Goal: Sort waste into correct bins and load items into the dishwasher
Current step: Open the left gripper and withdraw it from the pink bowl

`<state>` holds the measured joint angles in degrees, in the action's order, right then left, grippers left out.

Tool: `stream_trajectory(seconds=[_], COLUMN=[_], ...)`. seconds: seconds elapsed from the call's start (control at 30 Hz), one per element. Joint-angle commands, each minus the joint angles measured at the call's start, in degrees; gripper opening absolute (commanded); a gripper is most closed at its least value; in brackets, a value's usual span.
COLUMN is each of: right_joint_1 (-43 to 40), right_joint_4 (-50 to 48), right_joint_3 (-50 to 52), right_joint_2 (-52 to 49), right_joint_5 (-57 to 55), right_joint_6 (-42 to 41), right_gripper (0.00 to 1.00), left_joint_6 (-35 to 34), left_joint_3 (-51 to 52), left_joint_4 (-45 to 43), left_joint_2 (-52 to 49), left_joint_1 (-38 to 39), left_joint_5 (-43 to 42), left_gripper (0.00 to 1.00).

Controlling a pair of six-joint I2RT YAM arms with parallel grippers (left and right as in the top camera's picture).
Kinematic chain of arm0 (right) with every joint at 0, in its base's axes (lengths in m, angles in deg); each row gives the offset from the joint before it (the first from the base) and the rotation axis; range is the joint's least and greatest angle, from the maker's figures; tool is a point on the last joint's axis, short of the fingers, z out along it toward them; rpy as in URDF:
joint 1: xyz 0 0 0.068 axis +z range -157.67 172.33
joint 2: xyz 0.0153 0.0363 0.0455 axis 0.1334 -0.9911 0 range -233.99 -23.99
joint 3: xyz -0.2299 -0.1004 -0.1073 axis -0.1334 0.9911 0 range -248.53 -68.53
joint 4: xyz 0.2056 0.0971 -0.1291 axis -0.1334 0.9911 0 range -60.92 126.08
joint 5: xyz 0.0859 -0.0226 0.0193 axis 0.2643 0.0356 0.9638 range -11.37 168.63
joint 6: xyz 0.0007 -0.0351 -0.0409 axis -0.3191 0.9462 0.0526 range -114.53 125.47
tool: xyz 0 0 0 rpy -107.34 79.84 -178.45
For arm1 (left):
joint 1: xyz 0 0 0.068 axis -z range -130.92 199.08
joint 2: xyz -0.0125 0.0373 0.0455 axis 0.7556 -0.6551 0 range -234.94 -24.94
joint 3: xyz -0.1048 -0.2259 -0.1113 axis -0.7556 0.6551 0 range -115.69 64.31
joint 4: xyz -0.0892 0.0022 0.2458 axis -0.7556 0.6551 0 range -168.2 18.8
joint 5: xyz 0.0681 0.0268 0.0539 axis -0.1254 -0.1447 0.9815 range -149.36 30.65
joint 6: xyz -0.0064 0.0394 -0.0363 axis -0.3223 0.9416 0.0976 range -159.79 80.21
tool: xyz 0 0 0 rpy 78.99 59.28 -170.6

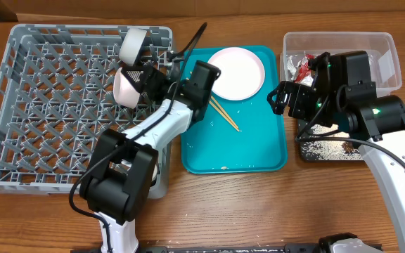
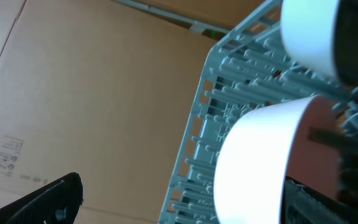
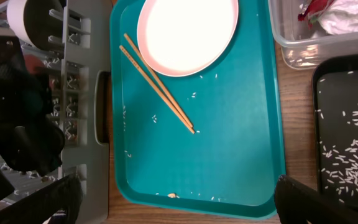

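Note:
The grey dishwasher rack holds two white bowls on edge, one behind the other. My left gripper is open beside the nearer bowl. In the left wrist view that bowl lies against one finger, and the other finger stands far off. My right gripper hangs open above the teal tray's right edge. On the tray lie the pink plate, two chopsticks, scattered grains and a small brown lump.
A clear tub at the back right holds a red wrapper and white tissue. The black tray in front of it carries rice grains. The right arm reaches over both bins.

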<state>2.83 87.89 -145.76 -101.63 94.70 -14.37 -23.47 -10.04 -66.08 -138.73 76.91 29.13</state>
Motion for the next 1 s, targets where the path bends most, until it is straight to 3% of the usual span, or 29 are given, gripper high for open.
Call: stream_trajectory(seconds=[0.0, 0.37, 0.6, 0.8, 0.97], right_joint_1=[-0.1, -0.1, -0.1, -0.1, -0.1], right_joint_4=[-0.2, -0.2, -0.2, -0.2, -0.2], right_joint_3=[0.0, 0.0, 0.0, 0.0, 0.0], right_joint_2=[0.2, 0.2, 0.2, 0.2, 0.2], right_joint_5=[-0.6, -0.6, -0.6, -0.6, -0.6], right_joint_6=[0.2, 0.2, 0.2, 0.2, 0.2], right_gripper=[1.00, 1.00, 1.00, 1.00, 1.00], left_joint_6=[1.8, 1.7, 0.9, -0.1, -12.1], left_joint_3=[-0.1, -0.1, -0.7, -1.7, -1.7], left_joint_4=[-2.5, -7.5, -16.7, -16.3, -6.1], left_joint_2=[-0.5, -0.5, 2.4, 6.9, 8.4], left_joint_1=[1.3, 2.6, 3.9, 7.2, 8.5], left_joint_5=[0.3, -3.8, -5.5, -14.5, -31.3], left_gripper=[1.00, 1.00, 1.00, 1.00, 1.00])
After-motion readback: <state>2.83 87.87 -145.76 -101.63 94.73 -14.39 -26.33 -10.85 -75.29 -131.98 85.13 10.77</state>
